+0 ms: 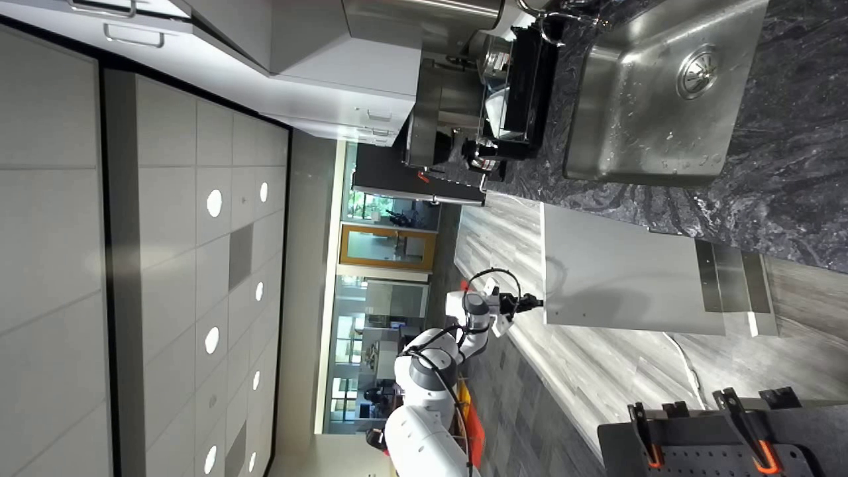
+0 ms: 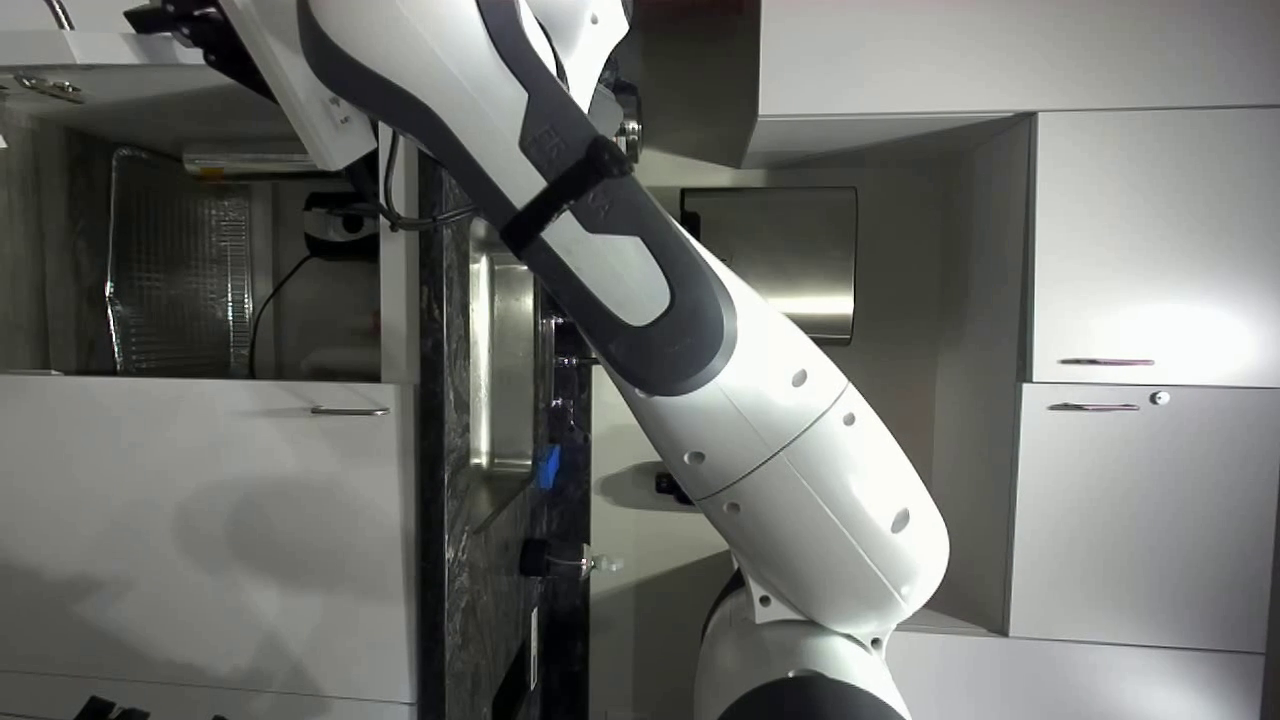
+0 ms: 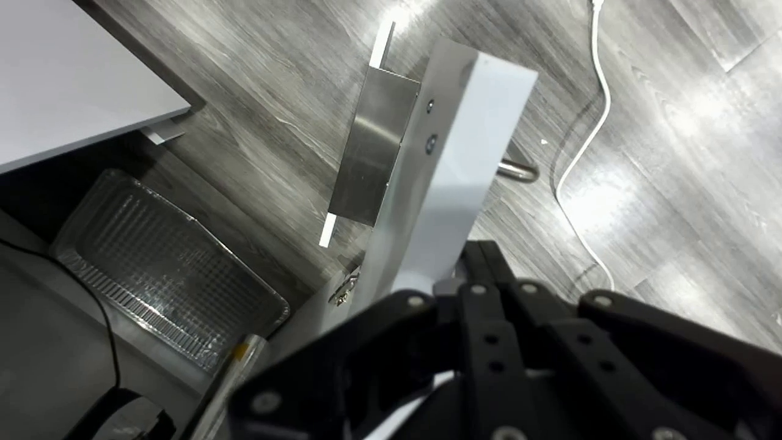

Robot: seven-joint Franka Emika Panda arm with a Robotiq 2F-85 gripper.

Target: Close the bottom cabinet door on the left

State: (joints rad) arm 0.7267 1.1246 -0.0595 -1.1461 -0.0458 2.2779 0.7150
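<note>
See bottom cabinet door (image 1: 616, 265) wide open below countertop (image 1: 788, 172), jutting out from cabinet (image 2: 398, 290) with long axis vertical. See gripper (image 3: 482, 245) closed just beside outer face, near top edge.
</note>
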